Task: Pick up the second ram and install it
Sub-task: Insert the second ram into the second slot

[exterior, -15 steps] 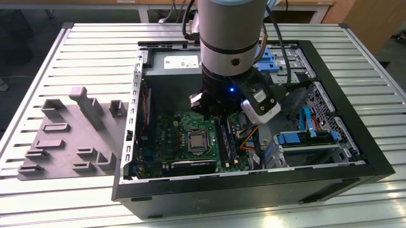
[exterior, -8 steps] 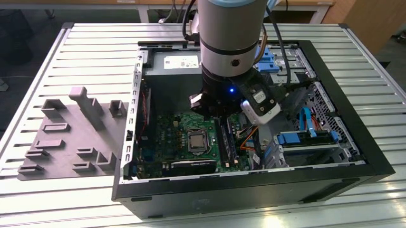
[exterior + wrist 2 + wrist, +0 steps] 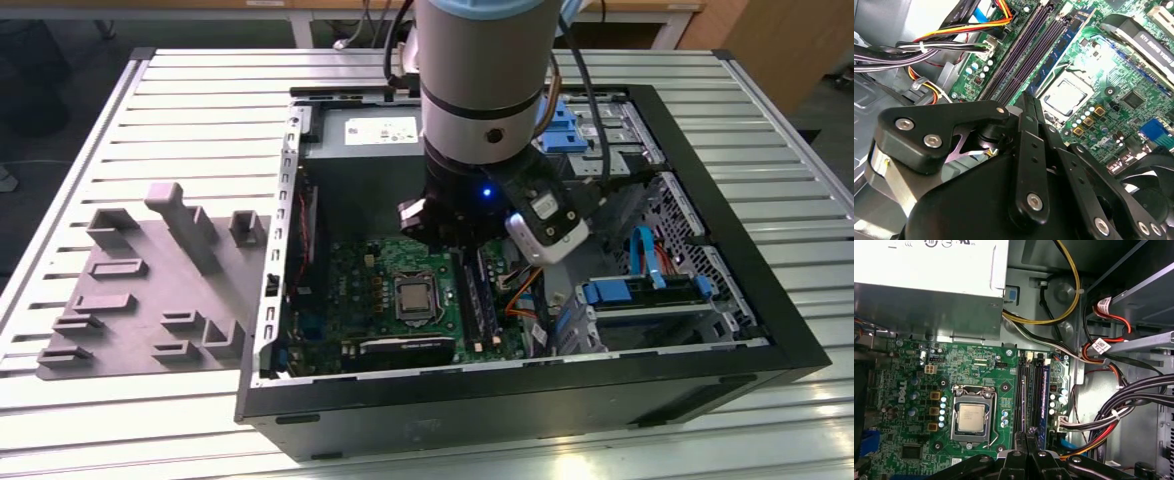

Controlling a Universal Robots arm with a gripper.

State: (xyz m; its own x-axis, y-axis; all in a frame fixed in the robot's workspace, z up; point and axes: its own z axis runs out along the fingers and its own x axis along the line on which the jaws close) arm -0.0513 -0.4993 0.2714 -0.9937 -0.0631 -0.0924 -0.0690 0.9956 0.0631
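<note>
1. Black linkage of my jaws sits closest in the second wrist view, its bars folded inward.
2. My jaws are pressed close together. In the first wrist view the fingertips leave only a thin dark sliver between them, which I take to be the top edge of the second ram in my pinch.
3. In the exterior view that long dark stick runs lengthwise directly beneath me, in line with the memory slots. I cannot tell whether it hangs just over a slot or already rests in one.
4. Just beside the slots lies the processor socket, with bundled cables on the other side of them.
5. Farther off are the power supply and the walls of the open computer case.
6. Well apart, at the exterior view's left, the grey holder tray lies on the slatted counter, and I see no dark stick in it.
7. My judgement: picking up is done and the install step is in hand. Seating calls for keeping the stick square to its slot and pressing straight down and evenly, clear of the cables.
</note>
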